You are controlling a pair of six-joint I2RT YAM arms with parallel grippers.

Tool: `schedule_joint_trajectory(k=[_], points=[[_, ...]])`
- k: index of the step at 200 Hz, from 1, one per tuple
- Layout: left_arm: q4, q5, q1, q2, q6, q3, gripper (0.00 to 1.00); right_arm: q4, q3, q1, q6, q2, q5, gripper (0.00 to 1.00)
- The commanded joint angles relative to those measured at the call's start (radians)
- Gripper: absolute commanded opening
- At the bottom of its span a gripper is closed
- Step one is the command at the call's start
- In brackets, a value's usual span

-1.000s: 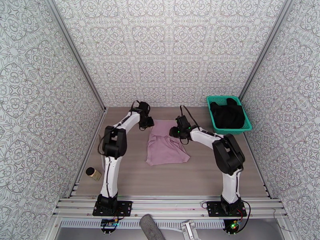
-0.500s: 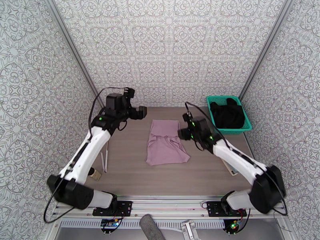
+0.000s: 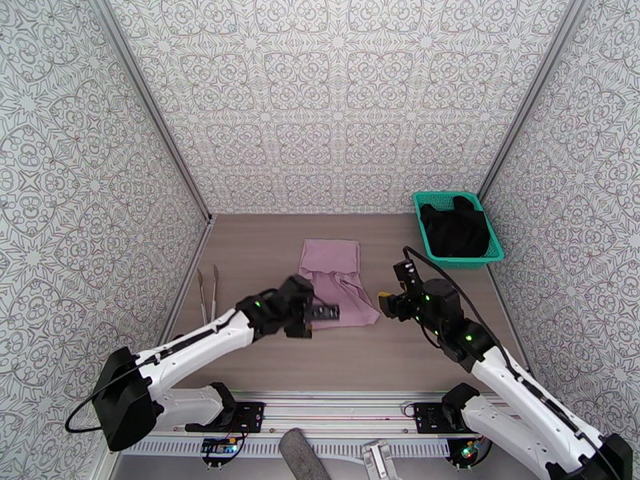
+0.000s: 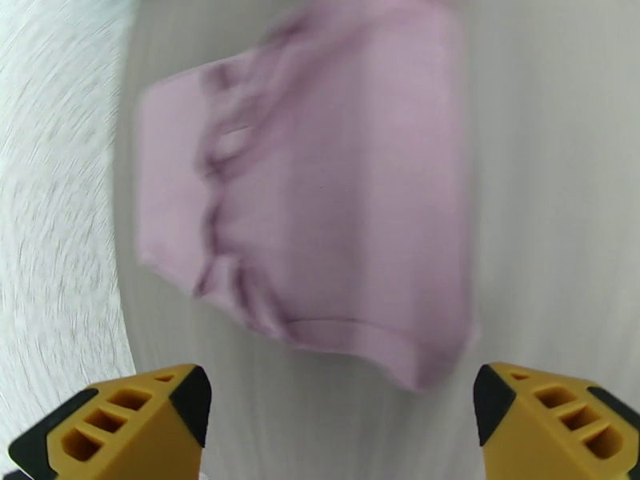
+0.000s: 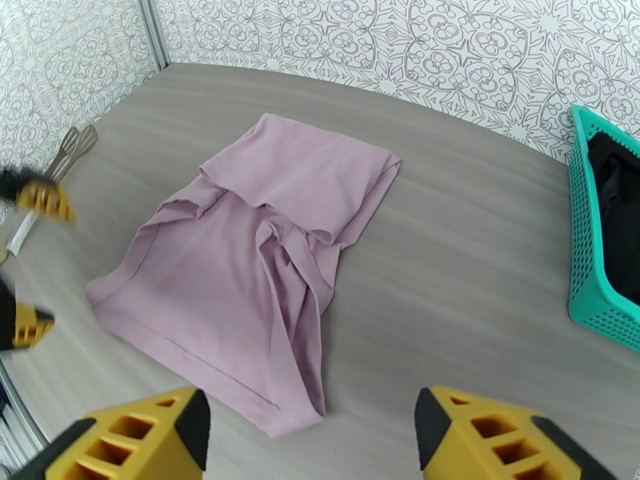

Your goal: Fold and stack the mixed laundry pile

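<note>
The mauve-pink shirt [image 3: 340,274] lies flat on the table's middle, its far part folded over, with wrinkles down the centre [image 5: 264,258] [image 4: 320,210]. My left gripper [image 3: 322,312] hovers over the shirt's near-left corner and hides it; its yellow-tipped jaws stand wide open and hold nothing [image 4: 340,414]. To the right of the shirt's near edge my right gripper [image 3: 386,302] is raised and open, holding nothing [image 5: 312,438]. The black garment [image 3: 454,227] [image 5: 620,194] sits bunched in the teal basket.
The teal mesh basket [image 3: 464,261] [image 5: 588,258] stands at the back right by the wall. Metal tongs [image 3: 206,288] [image 5: 56,166] lie along the left edge. Patterned walls enclose the table on three sides.
Both arms have pulled back from the shirt's far edge toward the near side. The left swung round to the near-left corner. Both grippers have opened and let go of the shirt.
</note>
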Motion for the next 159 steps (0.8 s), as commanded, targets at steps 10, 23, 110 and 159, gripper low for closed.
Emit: schedule_joint_trajectory(k=[10, 23, 110, 159], points=[[-0.162, -0.012, -0.013, 0.002, 0.045, -0.012, 0.82, 0.044, -0.050, -0.007, -0.015, -0.028, -0.035, 0.73], [-0.186, 0.014, -0.013, 0.010, 0.049, -0.017, 0.80, 0.043, -0.055, -0.007, -0.017, -0.031, -0.035, 0.73], [0.096, 0.024, 0.093, 0.124, 0.197, -0.084, 0.71, 0.019, -0.044, -0.007, 0.001, 0.010, -0.046, 0.73], [0.142, 0.042, 0.116, 0.188, 0.241, -0.112, 0.71, 0.016, -0.033, -0.007, 0.005, 0.042, -0.054, 0.73]])
